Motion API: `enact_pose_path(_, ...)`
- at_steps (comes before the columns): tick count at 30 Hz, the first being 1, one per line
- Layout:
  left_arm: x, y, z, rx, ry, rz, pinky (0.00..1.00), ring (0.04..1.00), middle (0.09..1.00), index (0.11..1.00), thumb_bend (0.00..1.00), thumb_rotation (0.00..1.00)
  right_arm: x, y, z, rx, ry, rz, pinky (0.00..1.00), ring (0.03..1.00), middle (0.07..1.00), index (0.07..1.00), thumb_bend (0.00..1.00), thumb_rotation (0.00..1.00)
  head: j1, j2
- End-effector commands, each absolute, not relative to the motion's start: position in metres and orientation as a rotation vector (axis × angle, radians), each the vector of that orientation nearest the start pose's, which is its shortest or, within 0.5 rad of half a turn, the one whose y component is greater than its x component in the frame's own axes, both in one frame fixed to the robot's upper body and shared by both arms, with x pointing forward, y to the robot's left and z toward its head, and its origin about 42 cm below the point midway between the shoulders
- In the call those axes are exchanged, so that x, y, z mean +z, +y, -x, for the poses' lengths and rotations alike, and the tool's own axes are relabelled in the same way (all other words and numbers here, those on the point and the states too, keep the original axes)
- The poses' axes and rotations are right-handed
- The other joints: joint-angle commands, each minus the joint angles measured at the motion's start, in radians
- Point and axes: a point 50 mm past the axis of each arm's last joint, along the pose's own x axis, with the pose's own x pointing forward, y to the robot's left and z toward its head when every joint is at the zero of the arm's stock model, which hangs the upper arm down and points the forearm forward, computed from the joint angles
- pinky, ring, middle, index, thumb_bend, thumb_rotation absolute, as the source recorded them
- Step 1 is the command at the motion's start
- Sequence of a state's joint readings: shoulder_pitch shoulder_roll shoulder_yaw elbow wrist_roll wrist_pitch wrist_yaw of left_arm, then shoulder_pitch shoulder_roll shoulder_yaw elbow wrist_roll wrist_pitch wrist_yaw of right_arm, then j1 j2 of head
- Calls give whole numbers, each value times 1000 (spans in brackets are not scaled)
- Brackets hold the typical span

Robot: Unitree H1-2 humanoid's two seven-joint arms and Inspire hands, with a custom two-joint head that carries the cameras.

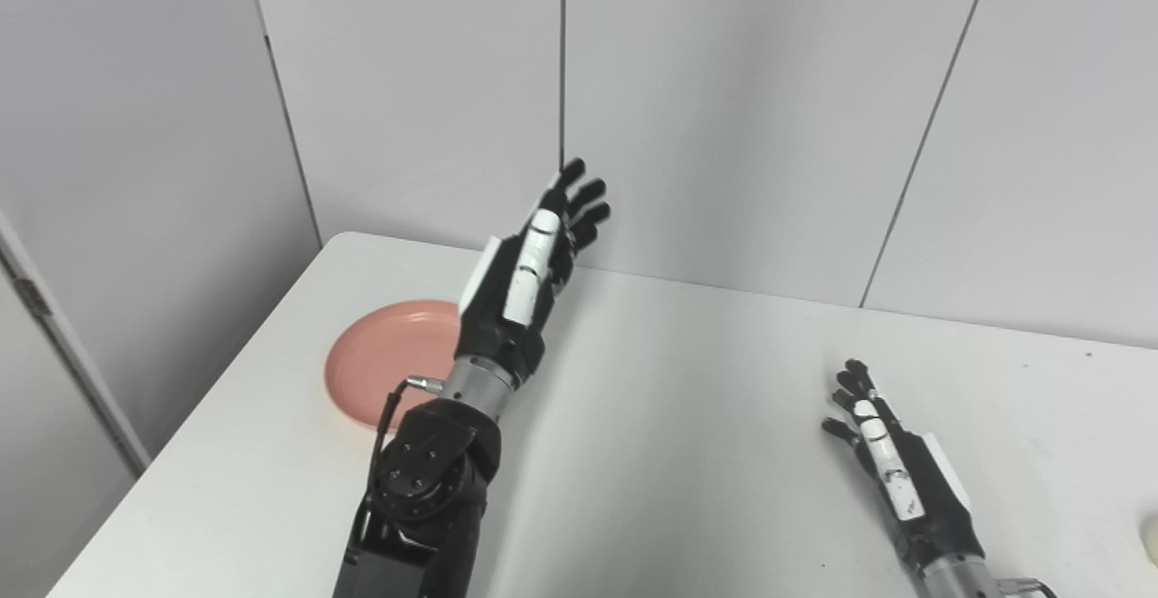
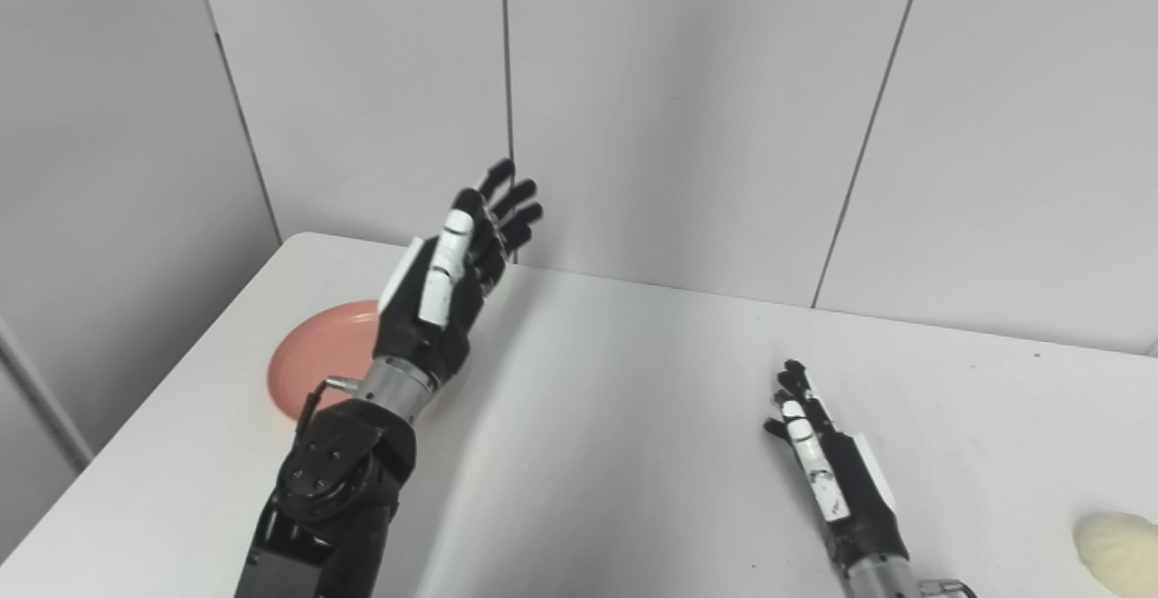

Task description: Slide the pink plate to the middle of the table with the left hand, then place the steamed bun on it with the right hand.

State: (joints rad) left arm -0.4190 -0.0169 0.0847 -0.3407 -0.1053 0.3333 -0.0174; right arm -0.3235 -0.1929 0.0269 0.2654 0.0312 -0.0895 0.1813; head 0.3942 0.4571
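Neither step looks done. The plate (image 1: 384, 367) lies flat near the worktop's (image 2: 633, 417) left edge, far from the middle, and nothing sits on it. The left hand (image 1: 529, 263) is raised above the worktop, just right of the plate, fingers spread and holding nothing; its wrist covers part of the plate's right rim in both views, so I cannot tell whether anything touches there. The bun (image 2: 1117, 541) rests at the worktop's right edge, well apart from the plate. The right hand (image 2: 828, 462) lies low over the worktop, fingers apart and empty, near the bun but clear of it.

By my judgement the task is at its start: the slide remains, then the pick and the placing of the bun.

Grey wall panels (image 1: 769, 82) stand behind. Between the plate and the middle the surface shows nothing in the way, and nothing blocks the bun's path either.
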Motion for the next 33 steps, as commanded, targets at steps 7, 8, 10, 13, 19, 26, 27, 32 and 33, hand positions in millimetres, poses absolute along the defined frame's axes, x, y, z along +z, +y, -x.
enact_pose_path(7,328,238,-358,52,-559,136,932,938,945,950,594,1000,141,-255,-387,223,-139,186,974,959,968,979,146,1000,9,3)
enact_pose_path(8,328,245,-359,75,-559,139,936,940,946,949,599,1000,140,-256,-387,225,-141,187,972,960,969,980,147,1000,12,2)
enact_pose_path(10,328,254,-360,110,-554,151,935,938,945,948,605,999,140,-256,-388,226,-142,186,972,962,970,982,147,1000,15,3)
enact_pose_path(13,326,270,-362,166,-547,173,932,933,938,944,623,964,140,-257,-388,228,-143,187,973,962,970,982,153,1000,17,5)
enact_pose_path(19,319,312,-367,261,-532,173,924,939,938,942,618,985,141,-257,-389,233,-148,186,975,962,972,987,147,1000,18,11)
enact_pose_path(26,304,350,-374,339,-503,185,909,900,906,914,628,984,142,-256,-387,231,-154,196,964,956,966,980,149,1000,18,16)
enact_pose_path(27,301,356,-376,346,-498,190,908,899,905,913,628,985,143,-256,-387,231,-152,197,962,954,965,979,150,1000,18,16)
enact_pose_path(32,289,375,-382,361,-485,215,902,895,898,910,634,981,142,-255,-387,228,-153,189,970,959,969,981,146,1000,14,19)
enact_pose_path(33,285,379,-383,369,-480,226,900,894,899,909,633,981,142,-255,-388,229,-153,188,970,959,969,982,147,1000,14,19)
